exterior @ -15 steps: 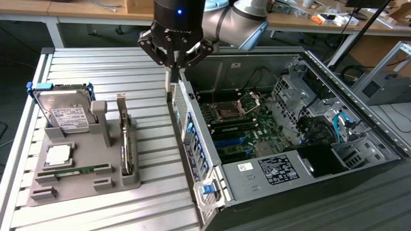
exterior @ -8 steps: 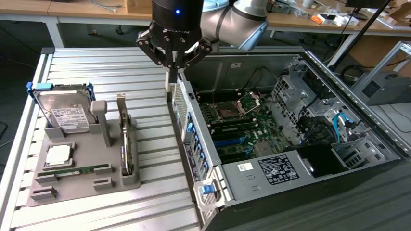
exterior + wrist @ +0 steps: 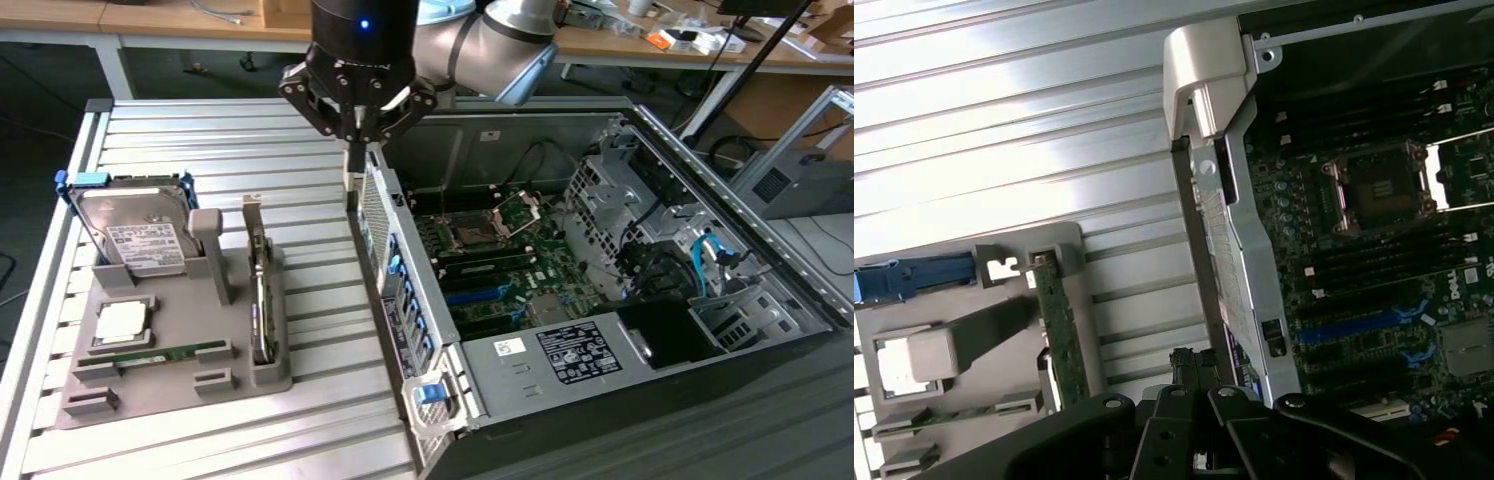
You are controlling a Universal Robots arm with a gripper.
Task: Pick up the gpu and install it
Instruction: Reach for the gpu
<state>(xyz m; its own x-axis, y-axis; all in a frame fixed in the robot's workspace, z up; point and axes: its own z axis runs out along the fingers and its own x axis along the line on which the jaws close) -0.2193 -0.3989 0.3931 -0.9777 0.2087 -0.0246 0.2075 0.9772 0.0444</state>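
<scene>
Hovering above the rear wall of the open computer case [image 3: 380, 230], the jaws are recorded as closed together, gripping nothing. The gpu [image 3: 263, 290] is observed standing on edge in the grey holder [image 3: 154, 390] on the slatted surface [image 3: 200, 140]. In the exterior view it is at 7 o'clock from the jaws, well apart. A hard drive [image 3: 134, 240] is racked at 10 o'clock of the gpu.

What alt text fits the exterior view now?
The shut gripper hangs over the rear wall of the open computer case. The gpu stands upright in the grey holder on the exterior view's left, near a hard drive.
</scene>
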